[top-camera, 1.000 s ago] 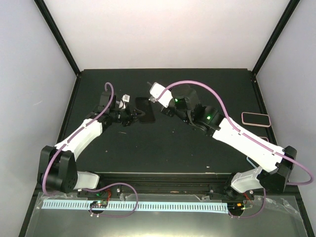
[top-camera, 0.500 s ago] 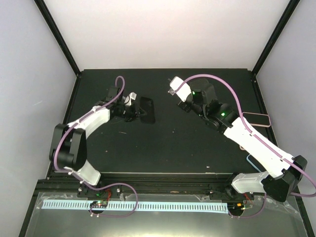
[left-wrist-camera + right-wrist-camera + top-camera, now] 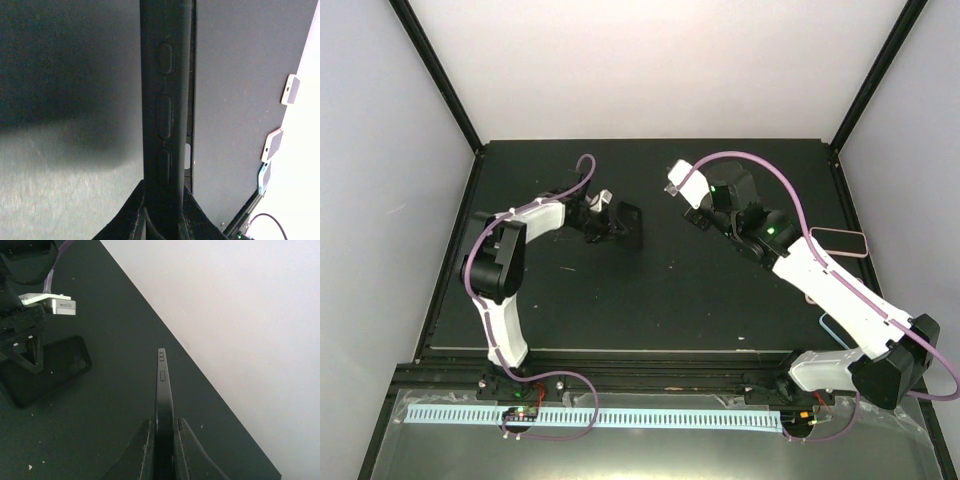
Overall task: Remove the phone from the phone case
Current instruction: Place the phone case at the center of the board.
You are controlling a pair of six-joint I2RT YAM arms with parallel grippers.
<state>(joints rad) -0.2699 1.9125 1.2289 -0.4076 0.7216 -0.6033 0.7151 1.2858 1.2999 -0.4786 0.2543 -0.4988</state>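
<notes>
My left gripper [image 3: 603, 222] is shut on the black phone case [image 3: 630, 226] and holds it tilted up off the dark table at centre-left. In the left wrist view the case [image 3: 165, 100] stands edge-on between the fingers, its button covers showing. My right gripper [image 3: 698, 213] is shut on the phone and is apart from the case, to its right. In the right wrist view the thin dark phone [image 3: 163, 385] sticks out edge-on from the gripper [image 3: 164, 426], with the empty case [image 3: 47, 372] off to the left. In the top view the phone is too thin to make out.
A pink case [image 3: 838, 241] lies at the table's right edge, and a blue one [image 3: 830, 325] lies nearer, by the right arm. The black mat [image 3: 650, 300] ends at raised black frame rails. White walls stand behind and on both sides.
My right gripper has pulled away to the right and back with the phone. My left gripper has swung right and back, carrying the case and tilting it up.
</notes>
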